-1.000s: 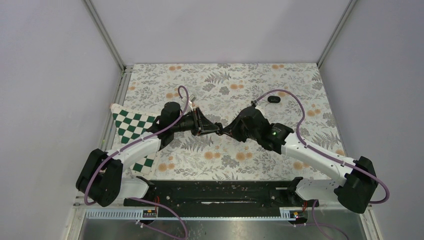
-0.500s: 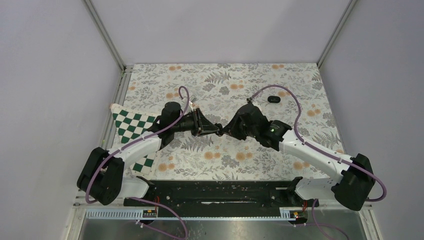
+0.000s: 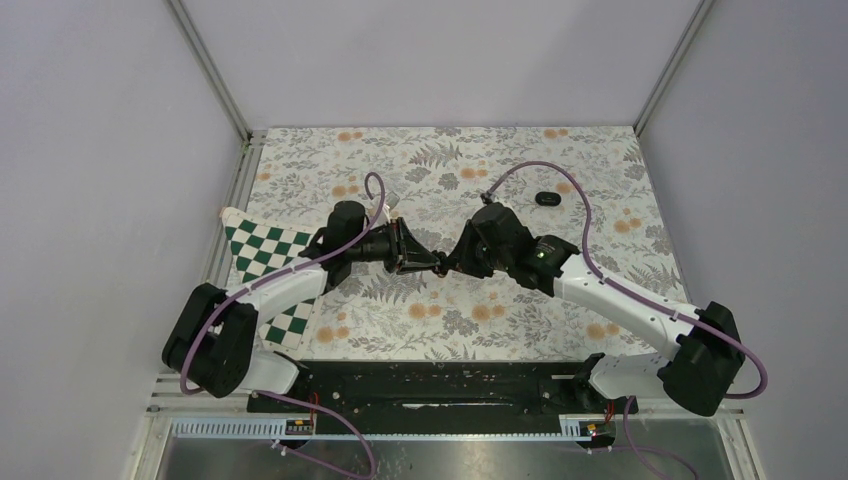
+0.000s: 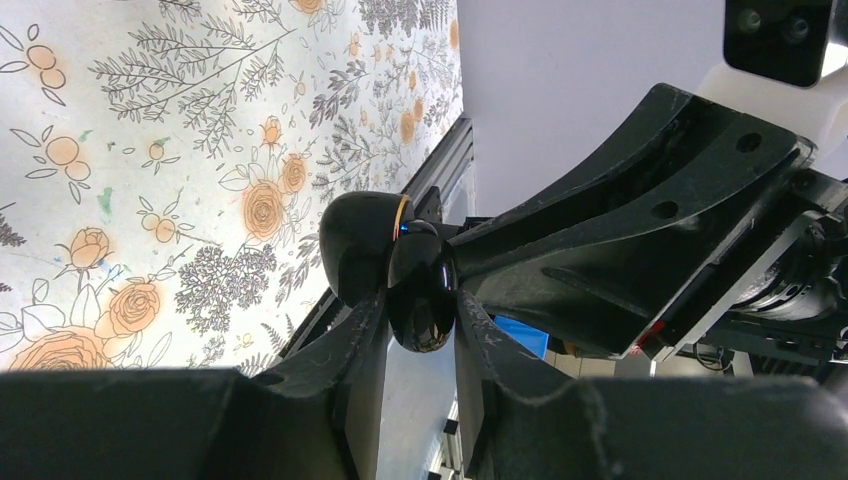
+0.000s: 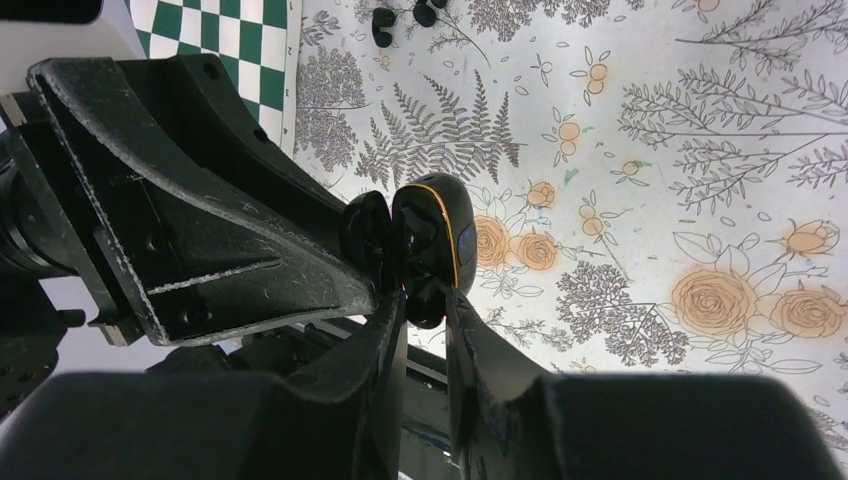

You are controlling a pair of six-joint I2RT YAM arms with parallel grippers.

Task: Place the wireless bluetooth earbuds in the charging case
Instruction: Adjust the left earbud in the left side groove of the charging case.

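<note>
So here's where you're at: both arms meet over the middle of the desk [image 3: 500,160], tip to tip, and the charging case [image 4: 420,290] is pinched between them, up off the floral surface.

Your left claw [image 4: 415,315] is clamped tight on it. In the left wrist view the two fingers squeeze the lower part of the glossy black shell from either side.

Your right claw [image 5: 422,320] comes in from the opposite side, set narrow. Its fingers sit right against the bottom of the case too, so both claws have hold of the same thing.

From both wrist cams the case shows as two rounded black lobes side by side, with a thin orange line along the rim of one. The right wrist view also shows a little blue spot on it.

The earbuds [image 5: 380,22], or what look like them: two tiny black bits lie on the desk at the far top of the right wrist view, just beside the edge of the green and white checkered cloth [image 3: 262,250]. They're well apart from the case, and too small to say more.

There's also a small dark oval thing [image 3: 546,198] sitting on the desk beyond the right arm, near its purple cable [image 3: 585,225].
</note>
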